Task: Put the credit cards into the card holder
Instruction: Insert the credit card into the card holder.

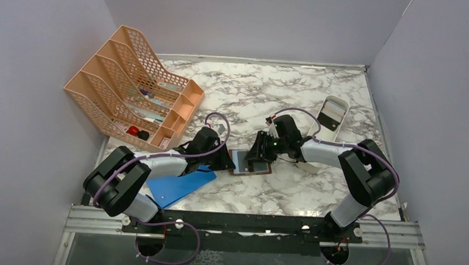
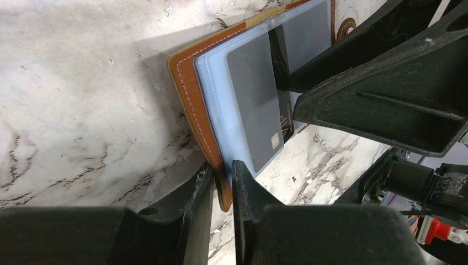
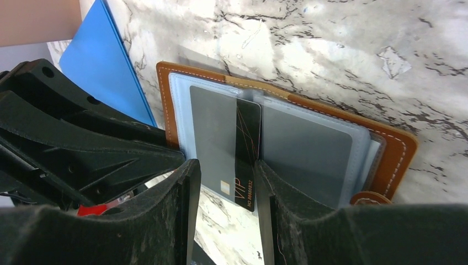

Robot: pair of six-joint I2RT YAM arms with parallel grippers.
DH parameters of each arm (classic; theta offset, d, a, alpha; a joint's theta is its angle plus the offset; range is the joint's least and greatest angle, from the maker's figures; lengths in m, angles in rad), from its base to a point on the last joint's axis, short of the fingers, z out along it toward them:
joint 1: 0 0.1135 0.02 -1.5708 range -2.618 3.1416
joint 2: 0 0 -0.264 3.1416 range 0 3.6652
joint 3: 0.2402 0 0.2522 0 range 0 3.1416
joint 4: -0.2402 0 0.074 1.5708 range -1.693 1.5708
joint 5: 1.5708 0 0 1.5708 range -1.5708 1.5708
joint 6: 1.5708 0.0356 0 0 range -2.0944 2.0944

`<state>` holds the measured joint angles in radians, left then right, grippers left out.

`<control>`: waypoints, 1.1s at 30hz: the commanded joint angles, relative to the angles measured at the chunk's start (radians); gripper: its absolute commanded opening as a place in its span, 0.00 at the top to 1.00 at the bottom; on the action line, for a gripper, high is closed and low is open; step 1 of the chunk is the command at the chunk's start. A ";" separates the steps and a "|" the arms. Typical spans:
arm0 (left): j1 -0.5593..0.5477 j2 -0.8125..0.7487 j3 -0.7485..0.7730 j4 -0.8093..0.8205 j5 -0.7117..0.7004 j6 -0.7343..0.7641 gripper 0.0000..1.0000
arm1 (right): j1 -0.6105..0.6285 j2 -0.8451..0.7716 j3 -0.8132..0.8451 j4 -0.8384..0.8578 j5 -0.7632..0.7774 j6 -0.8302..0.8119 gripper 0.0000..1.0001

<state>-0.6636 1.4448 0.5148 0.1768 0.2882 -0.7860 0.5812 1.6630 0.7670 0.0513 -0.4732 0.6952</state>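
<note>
Brown card holder (image 2: 185,83) pinched by left tool (image 2: 222,190); right tool (image 3: 223,190) is open at dark card (image 3: 247,149).

The dark card (image 3: 247,160) seems partly sleeved, its near end in plain view.

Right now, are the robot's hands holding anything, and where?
The right gripper is part open at the dark card, not holding it. The left gripper clamps the brown card holder by its near edge.

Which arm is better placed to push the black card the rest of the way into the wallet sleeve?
The right: its claw is open at the black VIP card, half in a sleeve. The left claw pins the brown leather wallet edge.
</note>
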 commanded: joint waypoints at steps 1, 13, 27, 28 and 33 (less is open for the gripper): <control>-0.010 0.010 0.018 0.052 0.037 0.001 0.78 | 0.012 0.034 -0.012 0.024 -0.033 0.011 0.54; -0.016 0.015 0.041 0.062 0.058 0.004 0.71 | 0.019 0.043 -0.062 0.153 -0.114 0.089 0.54; -0.017 0.005 0.042 0.076 0.085 0.000 0.74 | 0.018 -0.061 -0.043 -0.004 -0.020 0.014 0.57; -0.016 0.003 0.043 0.074 0.088 0.001 0.77 | 0.018 -0.080 -0.039 -0.020 -0.006 -0.002 0.56; -0.013 0.005 0.047 0.094 0.142 -0.007 0.95 | 0.017 -0.150 -0.022 -0.128 0.094 -0.075 0.57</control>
<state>-0.6746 1.4609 0.5320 0.2184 0.3561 -0.7895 0.5903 1.5776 0.7090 0.0387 -0.4820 0.7040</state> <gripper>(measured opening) 0.105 0.438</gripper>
